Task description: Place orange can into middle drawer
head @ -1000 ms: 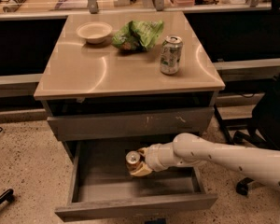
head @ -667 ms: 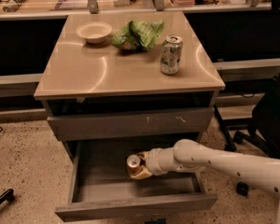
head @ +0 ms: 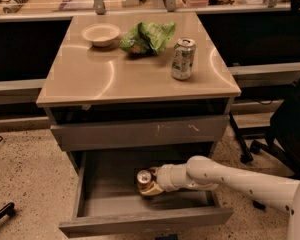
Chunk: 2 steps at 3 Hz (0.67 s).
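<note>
Two cans are in view, and the one that matters, the orange can [head: 144, 178], sits inside the middle drawer [head: 140, 221], roughly at the centre of its smooth grey floor. It is tilted, with its silver top and pull tab turned up and to the left. The single gripper [head: 151, 186] is down inside that same drawer, and its fingers are closed around the lower body of the orange can, so the can is in its grasp. Whether the base of the can touches the drawer floor cannot be told. One white arm [head: 240, 179] reaches in from the right edge over the drawer's right wall. Two drawers show on the cabinet. The middle drawer is pulled well out toward the camera with its plain front panel at the bottom. Above it, the upper drawer front [head: 140, 132], marked with pale scratches, stands only a little way out. On the beige cabinet top [head: 90, 79] rest three things. One pale bowl [head: 101, 34] is at the back left, and one crumpled green bag [head: 147, 36] lies just beside it to the right. One silver-and-green can [head: 183, 59] stands upright near the right side, close to the bag. Beside the cabinet on the right stands one dark office chair [head: 290, 129], its wheeled base on the speckled floor [head: 25, 174]. One dark object [head: 2, 214] lies on the floor at the lower left, too small to identify.
</note>
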Each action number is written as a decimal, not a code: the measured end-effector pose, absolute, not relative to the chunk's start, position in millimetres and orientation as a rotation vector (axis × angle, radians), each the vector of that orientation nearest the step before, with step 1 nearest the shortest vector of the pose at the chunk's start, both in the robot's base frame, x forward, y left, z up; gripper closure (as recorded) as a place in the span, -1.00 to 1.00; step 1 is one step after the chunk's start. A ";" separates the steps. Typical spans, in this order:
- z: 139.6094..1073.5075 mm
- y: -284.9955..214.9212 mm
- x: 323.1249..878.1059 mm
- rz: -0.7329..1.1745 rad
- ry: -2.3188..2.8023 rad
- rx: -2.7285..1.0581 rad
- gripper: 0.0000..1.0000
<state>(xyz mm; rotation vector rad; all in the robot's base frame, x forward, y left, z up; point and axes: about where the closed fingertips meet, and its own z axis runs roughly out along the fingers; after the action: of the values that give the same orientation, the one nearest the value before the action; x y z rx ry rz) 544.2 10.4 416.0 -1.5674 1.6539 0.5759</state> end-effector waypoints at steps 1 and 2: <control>392.5 7.1 545.5 0.603 1.680 -1.566 1.00; 391.8 7.0 545.5 0.603 1.681 -1.565 0.63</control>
<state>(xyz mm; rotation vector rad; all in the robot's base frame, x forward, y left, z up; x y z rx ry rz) 545.5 7.0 391.8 -1.5647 1.6811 0.6032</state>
